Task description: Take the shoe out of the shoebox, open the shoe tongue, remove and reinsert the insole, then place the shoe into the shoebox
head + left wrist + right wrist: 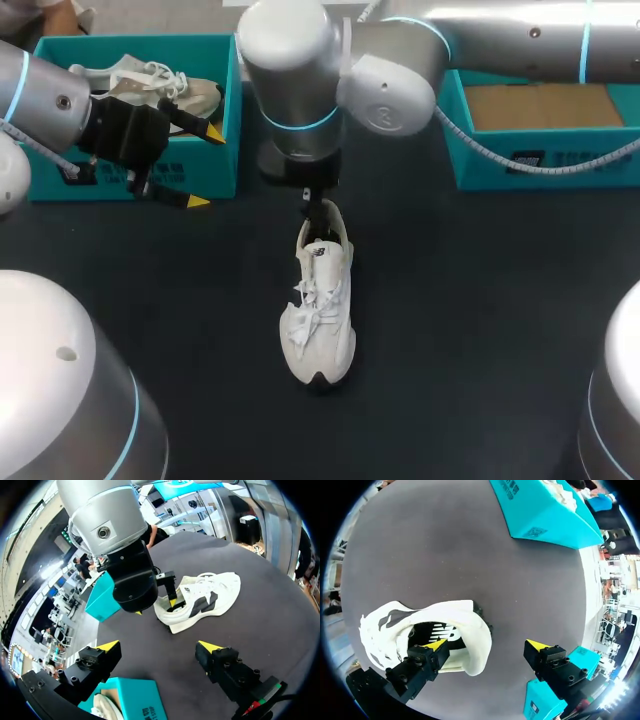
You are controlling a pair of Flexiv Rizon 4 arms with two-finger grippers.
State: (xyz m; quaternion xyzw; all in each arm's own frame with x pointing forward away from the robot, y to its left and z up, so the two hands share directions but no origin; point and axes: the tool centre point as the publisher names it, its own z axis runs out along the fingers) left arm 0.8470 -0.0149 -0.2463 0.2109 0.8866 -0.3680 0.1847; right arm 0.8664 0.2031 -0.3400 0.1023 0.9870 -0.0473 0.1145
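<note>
Head view shows the white lace-up sneaker (322, 300) sitting on the dark table (480, 330), outside the teal cardboard shoebox (140, 42). The right gripper (486, 645) is spread wide, one finger inside the heel opening. The left gripper (207, 168) gapes beside the shoebox.

Dark table (480, 330), white shoe (322, 320) centred, teal shoebox (215, 170) left, teal box (600, 172) right

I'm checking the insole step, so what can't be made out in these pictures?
- Insole: right wrist view shows only its heel end inside the shoe; the rest is covered.
- Shoe opening: largely covered by the right gripper in head and left wrist views.
- Second shoe in the shoebox: partly behind the left gripper, head view.
</note>
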